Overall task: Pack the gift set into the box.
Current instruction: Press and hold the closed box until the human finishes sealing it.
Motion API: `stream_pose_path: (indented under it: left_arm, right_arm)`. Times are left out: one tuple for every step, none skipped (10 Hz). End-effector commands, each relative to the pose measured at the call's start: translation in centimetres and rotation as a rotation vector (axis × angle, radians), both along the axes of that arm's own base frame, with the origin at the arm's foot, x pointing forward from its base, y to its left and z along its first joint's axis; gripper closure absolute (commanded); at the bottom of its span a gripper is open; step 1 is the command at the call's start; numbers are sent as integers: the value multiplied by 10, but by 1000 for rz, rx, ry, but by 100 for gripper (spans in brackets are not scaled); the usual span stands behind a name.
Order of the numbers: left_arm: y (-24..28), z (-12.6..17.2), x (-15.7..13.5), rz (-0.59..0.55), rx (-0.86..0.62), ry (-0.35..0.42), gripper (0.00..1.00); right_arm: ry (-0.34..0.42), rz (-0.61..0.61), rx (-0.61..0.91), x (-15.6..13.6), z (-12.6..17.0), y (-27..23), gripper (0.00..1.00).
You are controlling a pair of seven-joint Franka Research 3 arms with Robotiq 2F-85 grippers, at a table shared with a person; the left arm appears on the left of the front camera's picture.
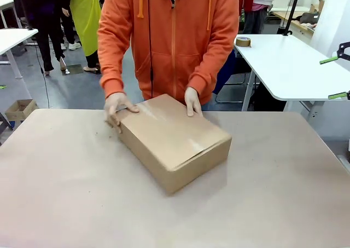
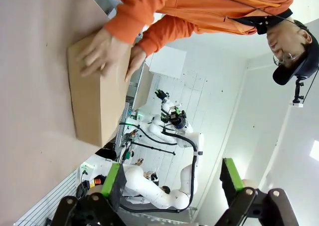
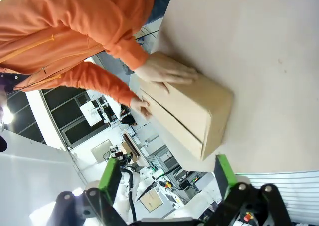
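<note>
The box (image 1: 172,140) is a brown cardboard carton lying on the table with its top flaps folded down. A person in an orange hoodie presses both hands (image 1: 116,107) on its far end. The same box (image 2: 94,104) appears in the left wrist view, far from my left gripper (image 2: 172,183), which is open with nothing between its fingers. In the right wrist view the box (image 3: 192,111) lies well beyond my right gripper (image 3: 167,176), also open and holding nothing. The gift set is hidden.
The table (image 1: 65,193) has a wide tan top with free room all around the box. Behind the person stands a white table (image 1: 284,67) with a roll of tape (image 1: 243,41). A small brown carton (image 1: 21,109) sits on the floor at the left.
</note>
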State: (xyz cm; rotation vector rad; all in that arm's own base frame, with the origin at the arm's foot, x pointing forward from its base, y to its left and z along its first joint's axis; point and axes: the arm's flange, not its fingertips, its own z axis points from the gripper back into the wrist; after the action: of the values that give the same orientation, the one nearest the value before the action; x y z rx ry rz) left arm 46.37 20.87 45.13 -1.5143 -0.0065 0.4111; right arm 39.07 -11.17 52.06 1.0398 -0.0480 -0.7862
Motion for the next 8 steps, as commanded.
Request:
stream_pose_path:
  left_arm:
    - [-1,1,-4,-10,3,-16,0]
    - [-1,1,-4,-10,3,-16,0]
    - [-1,1,-4,-10,3,-16,0]
    - [-1,1,-4,-10,3,-16,0]
    - [-1,1,-4,-10,3,-16,0]
    - [-1,1,-4,-10,3,-16,0]
    - [-1,1,-4,-10,3,-16,0]
    - [-1,1,-4,-10,3,-16,0]
  right_arm:
    - [-2,15,-13,-1,0,-2,0]
    - [-2,15,-13,-1,0,-2,0]
    - [-2,15,-13,-1,0,-2,0]
    - [-2,15,-13,-1,0,-2,0]
    - [-2,15,-13,-1,0,-2,0]
    - [-2,15,-13,-1,0,-2,0]
    - [-2,15,-13,-1,0,-2,0]
    - [-2,15,-13,-1,0,-2,0]
